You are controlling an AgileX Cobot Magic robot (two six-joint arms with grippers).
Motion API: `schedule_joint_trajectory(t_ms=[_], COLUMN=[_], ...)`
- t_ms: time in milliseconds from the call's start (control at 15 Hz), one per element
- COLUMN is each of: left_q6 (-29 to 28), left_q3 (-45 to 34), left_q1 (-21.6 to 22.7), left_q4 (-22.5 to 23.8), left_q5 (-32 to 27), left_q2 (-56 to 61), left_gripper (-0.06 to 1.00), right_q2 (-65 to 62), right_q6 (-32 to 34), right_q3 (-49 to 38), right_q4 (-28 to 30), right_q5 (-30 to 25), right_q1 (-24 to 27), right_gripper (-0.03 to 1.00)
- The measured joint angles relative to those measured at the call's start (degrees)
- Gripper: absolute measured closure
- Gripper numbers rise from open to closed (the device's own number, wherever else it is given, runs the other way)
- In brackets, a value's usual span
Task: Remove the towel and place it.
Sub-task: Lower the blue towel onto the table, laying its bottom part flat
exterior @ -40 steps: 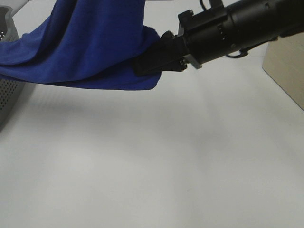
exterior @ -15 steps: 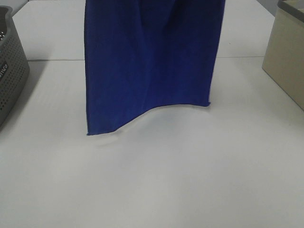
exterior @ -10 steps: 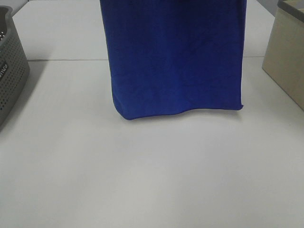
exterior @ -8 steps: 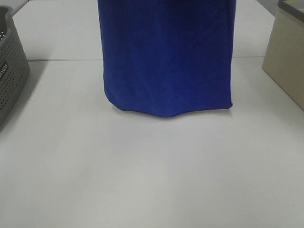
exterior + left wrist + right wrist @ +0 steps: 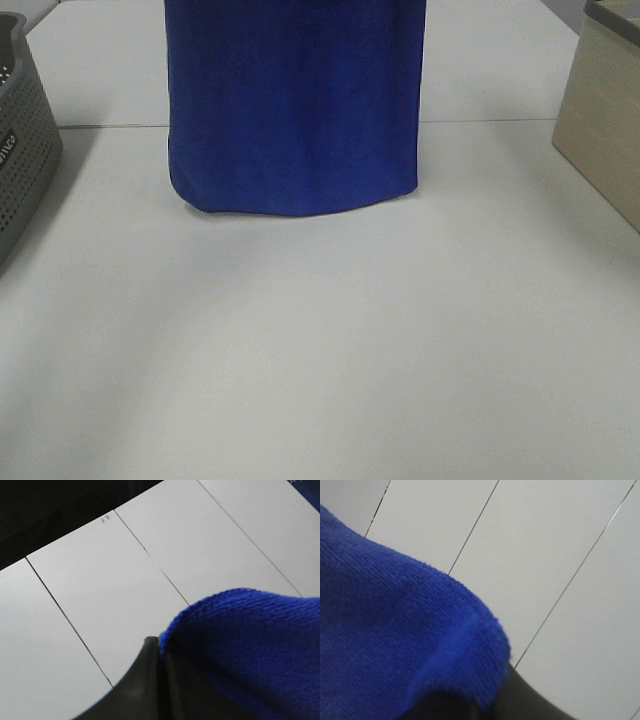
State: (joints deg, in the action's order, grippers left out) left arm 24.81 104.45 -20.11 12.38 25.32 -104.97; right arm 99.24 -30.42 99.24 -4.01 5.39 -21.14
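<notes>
**Exterior high view.** A large rectangular royal-blue plush microfibre towel (image 5: 295, 110) is shown hanging as a broad vertical sheet. Its upper edge runs out of the top of the picture, where the fingers holding it are out of sight. The curved lower hem is seen far below the fingers, at the level of the white table (image 5: 320, 350); whether hem and table touch cannot be told. A grey perforated plastic basket (image 5: 25, 150) is seen well apart from the cloth on the left gripper's side, and a beige rectangular box (image 5: 605, 130) well apart on the right gripper's side.

**Left wrist view.** A stitched corner of the towel (image 5: 250, 645) is pinched at the tip of the left gripper (image 5: 159, 652). The black fingers are pressed together on the cloth, and one finger is largely covered by pile. A white panelled surface with thin dark seams (image 5: 100, 580) is visible beyond the fingertips.

**Right wrist view.** The towel (image 5: 385, 615) is draped over and clamped in the right gripper (image 5: 492, 710). Only part of one dark finger is exposed.
</notes>
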Motion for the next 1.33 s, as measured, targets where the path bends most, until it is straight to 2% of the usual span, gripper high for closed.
schedule_joint_trajectory(t_ms=[200,267,333,400,600,667,1133,1333], left_q6=[0.00,0.00,0.00,0.00,0.00,0.00,0.00,0.00], left_q3=[7.73,11.57,18.56,21.14,31.51,32.43,32.54,32.54], left_q1=[1.83,2.12,2.06,2.06,2.06,2.06,2.06,2.01], left_q4=[-0.06,-0.23,-0.29,-0.29,0.40,0.97,1.03,1.03], left_q5=[1.32,1.43,1.26,1.03,-4.30,-7.85,-10.77,-13.92], left_q2=[-6.93,-9.74,-14.27,-15.81,-21.89,-22.69,-22.75,-22.69], left_gripper=[0.94,0.94,0.94,0.94,0.94,0.94,0.94,0.94], right_q2=[6.59,9.11,12.32,13.24,14.95,14.95,14.95,14.84], right_q6=[0.00,0.00,0.29,0.34,0.69,0.97,1.43,4.18], right_q3=[5.67,8.59,12.83,14.15,17.07,17.30,17.30,17.30], right_q4=[0.00,0.00,0.00,0.00,0.00,0.00,0.00,0.00], right_q5=[2.75,2.81,2.86,2.86,2.86,2.64,-1.49,-3.90], right_q1=[0.00,0.00,0.00,0.00,0.92,1.72,2.01,2.01], right_gripper=[0.95,0.95,0.95,0.95,0.95,0.95,0.95,0.95])
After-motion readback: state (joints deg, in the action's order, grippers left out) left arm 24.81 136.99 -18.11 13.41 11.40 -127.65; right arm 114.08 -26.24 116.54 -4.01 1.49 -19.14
